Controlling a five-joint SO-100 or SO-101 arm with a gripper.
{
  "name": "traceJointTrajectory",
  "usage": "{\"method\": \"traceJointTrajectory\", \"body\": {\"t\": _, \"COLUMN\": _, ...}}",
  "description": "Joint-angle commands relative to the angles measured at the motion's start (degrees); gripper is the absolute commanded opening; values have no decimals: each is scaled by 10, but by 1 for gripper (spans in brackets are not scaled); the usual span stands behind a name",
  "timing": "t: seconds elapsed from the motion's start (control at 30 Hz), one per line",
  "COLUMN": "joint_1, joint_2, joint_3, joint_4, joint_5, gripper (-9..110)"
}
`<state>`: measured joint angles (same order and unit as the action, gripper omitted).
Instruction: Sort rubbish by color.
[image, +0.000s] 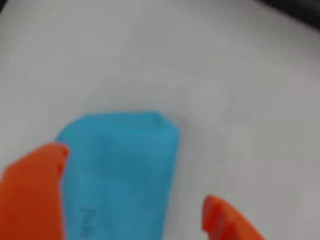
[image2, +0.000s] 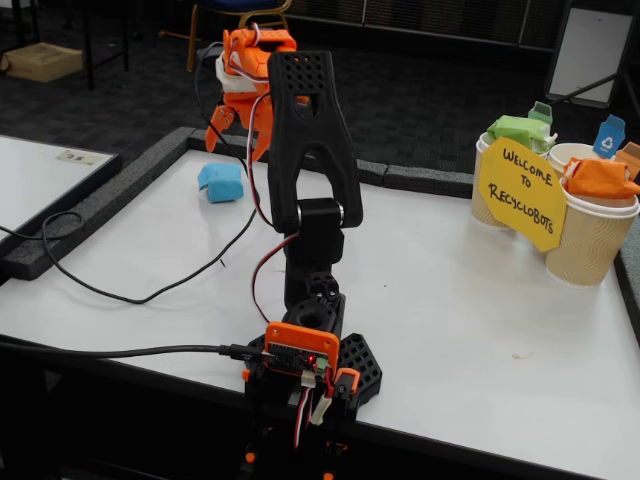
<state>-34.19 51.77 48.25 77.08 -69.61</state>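
A light blue lump of rubbish (image2: 222, 182) lies on the white table left of centre in the fixed view. It fills the lower middle of the blurred wrist view (image: 120, 170). My gripper (image2: 240, 135) hangs open just above and behind it. In the wrist view the gripper (image: 134, 176) straddles the lump: the left orange finger (image: 35, 190) overlaps its edge and the right finger (image: 225, 220) stands apart from it. A light green lump (image2: 515, 130) sits in a paper cup at the right, and an orange lump (image2: 598, 178) sits in the nearest cup.
Three paper cups (image2: 585, 240) stand at the table's right edge behind a yellow "Welcome to Recyclobots" sign (image2: 522, 190). The arm's black base (image2: 305, 360) is clamped at the front edge. Black cables (image2: 130, 290) trail across the left of the table. A dark foam border (image2: 90, 200) rims the table.
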Motion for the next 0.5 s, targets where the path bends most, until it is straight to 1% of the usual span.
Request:
{"method": "traceJointTrajectory", "body": {"t": 0.0, "joint_1": -25, "joint_2": 34, "joint_3": -15, "joint_4": 18, "joint_5": -12, "gripper": 18}}
{"method": "traceJointTrajectory", "body": {"t": 0.13, "joint_1": -34, "joint_2": 34, "joint_3": -15, "joint_4": 41, "joint_5": -9, "gripper": 16}}
{"method": "traceJointTrajectory", "body": {"t": 0.3, "joint_1": -36, "joint_2": 35, "joint_3": -11, "joint_4": 58, "joint_5": -11, "gripper": 17}}
{"method": "traceJointTrajectory", "body": {"t": 0.37, "joint_1": -36, "joint_2": 35, "joint_3": -11, "joint_4": 57, "joint_5": -12, "gripper": 23}}
{"method": "traceJointTrajectory", "body": {"t": 0.47, "joint_1": -38, "joint_2": 35, "joint_3": -11, "joint_4": 54, "joint_5": -12, "gripper": 28}}
